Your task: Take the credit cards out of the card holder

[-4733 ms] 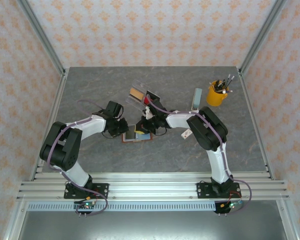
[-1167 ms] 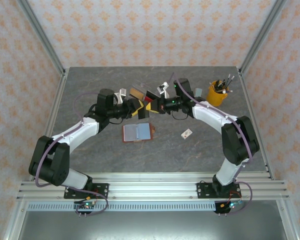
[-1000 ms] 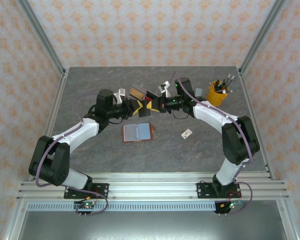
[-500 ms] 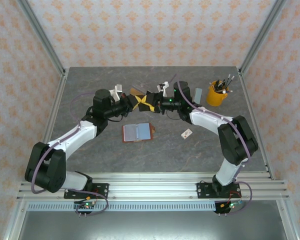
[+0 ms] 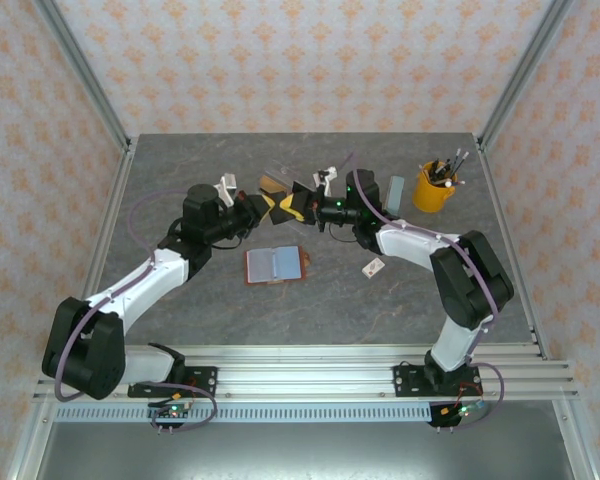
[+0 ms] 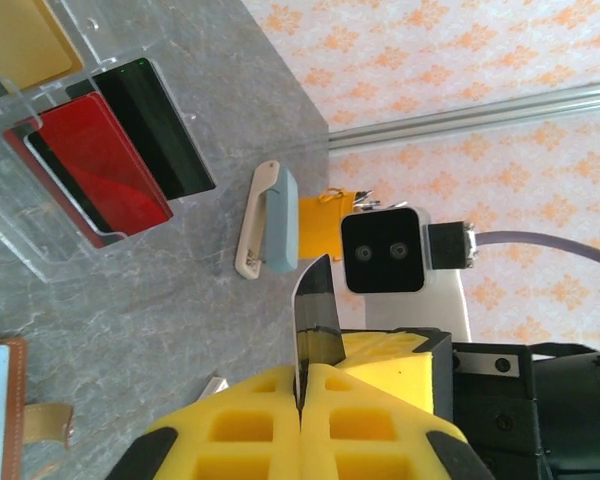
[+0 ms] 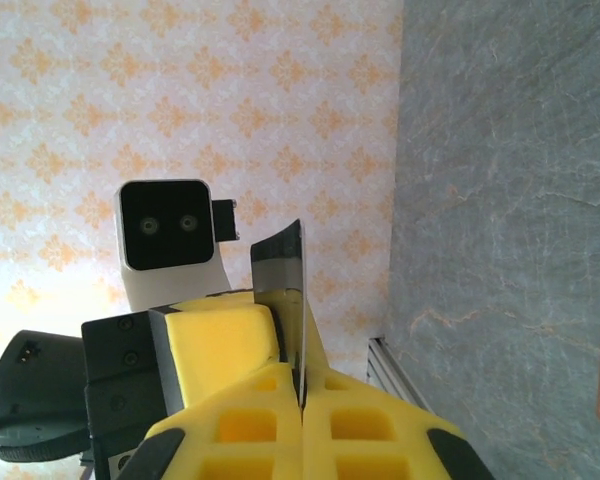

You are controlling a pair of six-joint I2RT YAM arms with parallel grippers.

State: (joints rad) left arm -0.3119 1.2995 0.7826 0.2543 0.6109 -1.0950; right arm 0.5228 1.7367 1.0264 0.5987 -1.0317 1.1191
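Item 1: your left gripper (image 6: 300, 385), jaws pressed together on a dark card (image 6: 315, 305) held edge-on above the surface (image 5: 330, 310).
Item 2: your right gripper (image 7: 302, 390), jaws pinching the same card from the opposite side.
Item 3: card holder (image 5: 276, 264), lying open on the surface, just nearer than the grippers.
Item 4: clear tray (image 6: 20, 225), holding a red card (image 6: 100, 160), a black card (image 6: 165, 130) and a tan card (image 6: 20, 40).

Left arm (image 5: 145, 279) and right arm (image 5: 412, 236) share white links and chunky black joints — purple cables (image 6: 540, 238) trail along each — with yellow, hollow-celled fingers (image 6: 230, 440) and white camera housings (image 6: 382, 250).
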